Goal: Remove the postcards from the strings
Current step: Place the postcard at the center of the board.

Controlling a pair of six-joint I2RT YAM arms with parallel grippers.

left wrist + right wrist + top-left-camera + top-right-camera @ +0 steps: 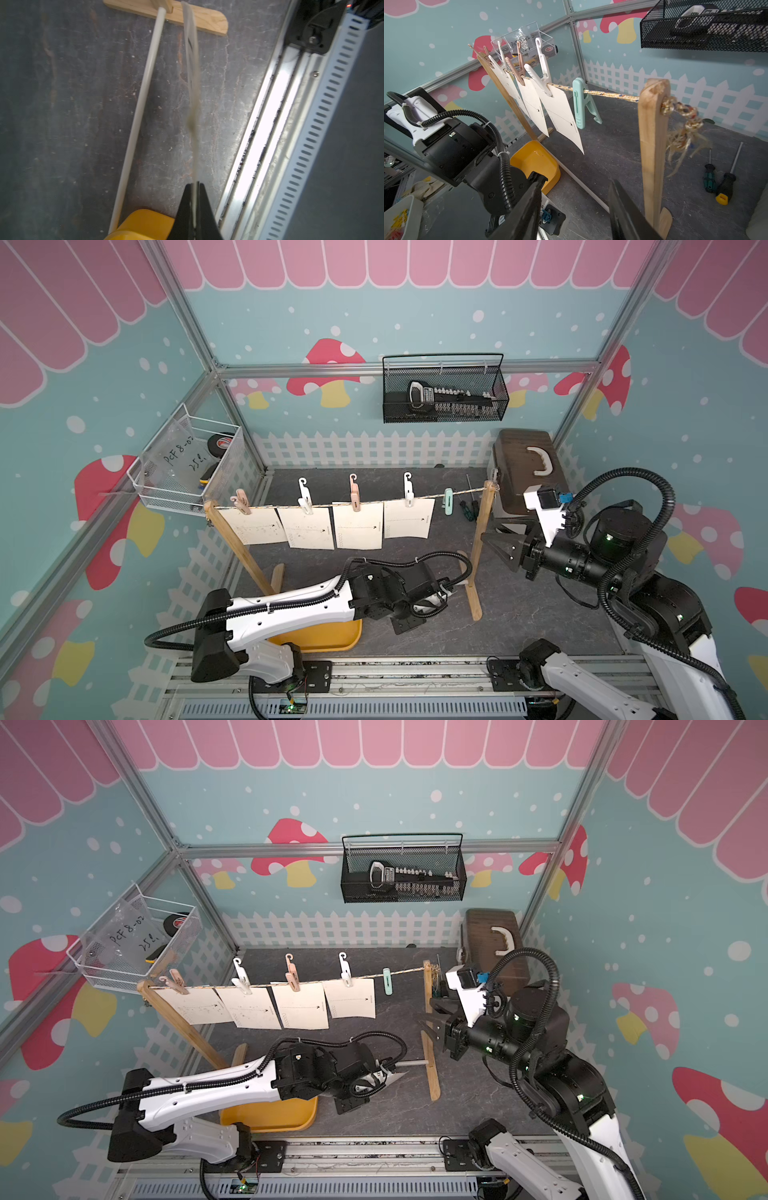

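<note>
Between two wooden posts [249, 568], four postcards [357, 526] hang on one string [469, 491]

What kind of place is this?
Looks like a staged robot test cell: silver aluminium frame around mushroom-print wall panels, off-white paper postcards pegged to a beige cord between wooden posts.

A postcard [192, 83] is showing only edge-on and smeared in the left wrist view, its face unreadable. It is sitting pinched between fingers [186, 207] of the left gripper [194, 185] that the frame's edge is cutting off. In both top views the left arm [299, 610] is covering those fingers and much of the yellow tray [353, 639]. Along the string [465, 492], four hanging postcards [359, 526] are carrying print too small to read. The right wrist view is cropping the right gripper [576, 182] at the frame's edge.
</note>
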